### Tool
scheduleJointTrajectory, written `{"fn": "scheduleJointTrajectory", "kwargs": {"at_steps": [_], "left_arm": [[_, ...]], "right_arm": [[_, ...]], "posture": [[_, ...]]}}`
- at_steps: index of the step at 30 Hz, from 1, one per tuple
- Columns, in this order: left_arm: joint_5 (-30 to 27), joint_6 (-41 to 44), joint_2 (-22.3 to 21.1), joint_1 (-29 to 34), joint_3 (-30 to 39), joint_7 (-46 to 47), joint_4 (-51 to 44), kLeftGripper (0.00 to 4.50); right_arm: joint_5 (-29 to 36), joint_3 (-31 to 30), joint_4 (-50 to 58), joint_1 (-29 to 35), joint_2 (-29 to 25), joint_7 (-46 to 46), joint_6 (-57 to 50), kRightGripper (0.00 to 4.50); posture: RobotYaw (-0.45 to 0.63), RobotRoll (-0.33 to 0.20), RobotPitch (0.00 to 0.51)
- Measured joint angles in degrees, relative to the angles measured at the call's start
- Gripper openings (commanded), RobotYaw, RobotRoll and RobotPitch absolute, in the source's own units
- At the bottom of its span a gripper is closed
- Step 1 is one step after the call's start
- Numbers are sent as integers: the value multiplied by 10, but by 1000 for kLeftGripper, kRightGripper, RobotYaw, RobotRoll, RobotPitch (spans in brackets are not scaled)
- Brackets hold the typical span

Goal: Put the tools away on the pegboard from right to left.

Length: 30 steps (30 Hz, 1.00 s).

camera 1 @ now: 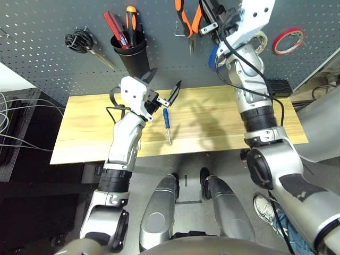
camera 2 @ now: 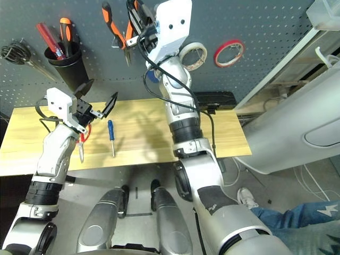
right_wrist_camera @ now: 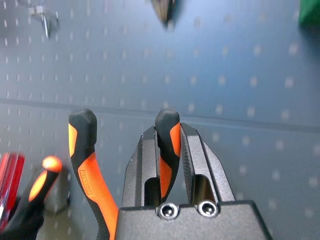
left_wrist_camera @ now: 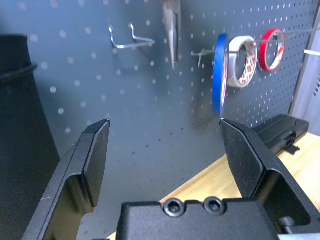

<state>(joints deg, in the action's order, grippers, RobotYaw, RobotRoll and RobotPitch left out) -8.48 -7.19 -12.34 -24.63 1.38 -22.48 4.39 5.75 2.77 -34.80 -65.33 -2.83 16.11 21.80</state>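
Right end effector point(right_wrist_camera: 174, 131) raised at pegboard point(right_wrist_camera: 240, 85), gripping one handle of pliers point(right_wrist_camera: 95, 182) (orange-and-black), left end effector point(left_wrist_camera: 165, 122) wide, lower

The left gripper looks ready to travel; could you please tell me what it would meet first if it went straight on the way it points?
Probably the pegboard, on a bare stretch between the black cup and the blue tape ring, though depth is hard to judge.
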Motion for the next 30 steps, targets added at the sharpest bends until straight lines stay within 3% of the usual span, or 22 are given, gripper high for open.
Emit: {"fn": "scheduleJointTrajectory", "kwargs": {"at_steps": [14, 30], "left_arm": [[-1, 0, -4, -2, 1, 1, 0, 4500], [1, -1, -5, 3, 1, 7, 0, 4500]], "right_arm": [[-12, 7, -68, -55, 4, -30, 101, 424], [-62, 6, -251, -85, 6, -91, 211, 424]], "posture": [[171, 0, 245], [201, 0, 260]]}}
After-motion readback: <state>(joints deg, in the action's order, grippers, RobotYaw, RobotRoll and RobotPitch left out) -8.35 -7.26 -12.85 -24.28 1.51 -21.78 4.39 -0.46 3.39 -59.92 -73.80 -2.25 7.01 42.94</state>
